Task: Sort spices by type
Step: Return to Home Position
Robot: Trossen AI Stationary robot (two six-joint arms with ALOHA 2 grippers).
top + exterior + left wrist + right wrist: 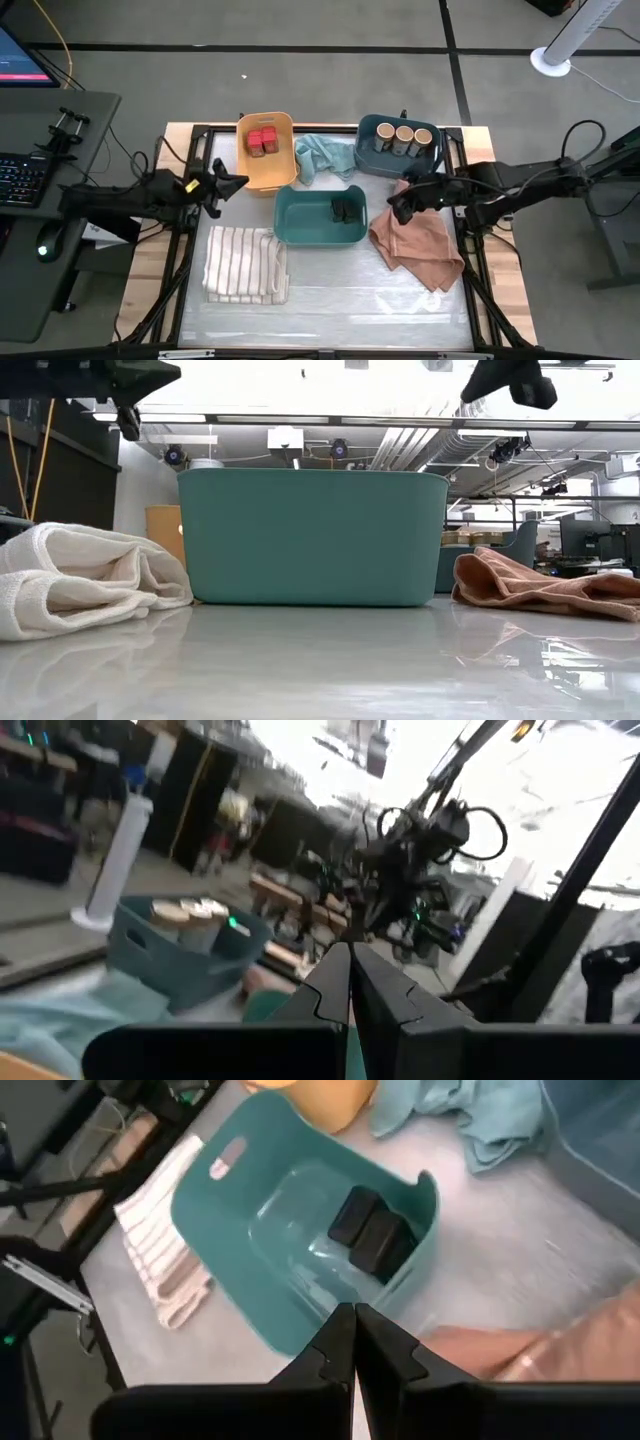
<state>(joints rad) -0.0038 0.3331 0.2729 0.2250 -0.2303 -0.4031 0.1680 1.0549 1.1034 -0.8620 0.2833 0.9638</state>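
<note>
Two red-topped square jars (262, 140) stand in the yellow bin (247, 168). Three round dark jars with tan lids (404, 138) stand in the dark blue bin (372, 160), and they also show in the left wrist view (185, 912). Two flat black tins (347, 208) lie side by side in the teal bin (300, 225), seen too in the right wrist view (372, 1235). My left gripper (236, 183) hovers shut just left of the yellow bin's near corner. My right gripper (397, 208) hovers shut to the right of the teal bin, above the salmon cloth's edge.
A striped white cloth (245, 265) lies folded at the near left. A teal cloth (320, 155) is bunched between the yellow and blue bins. A salmon cloth (420, 242) lies crumpled at the right. Bare table (340, 300) stretches along the near edge.
</note>
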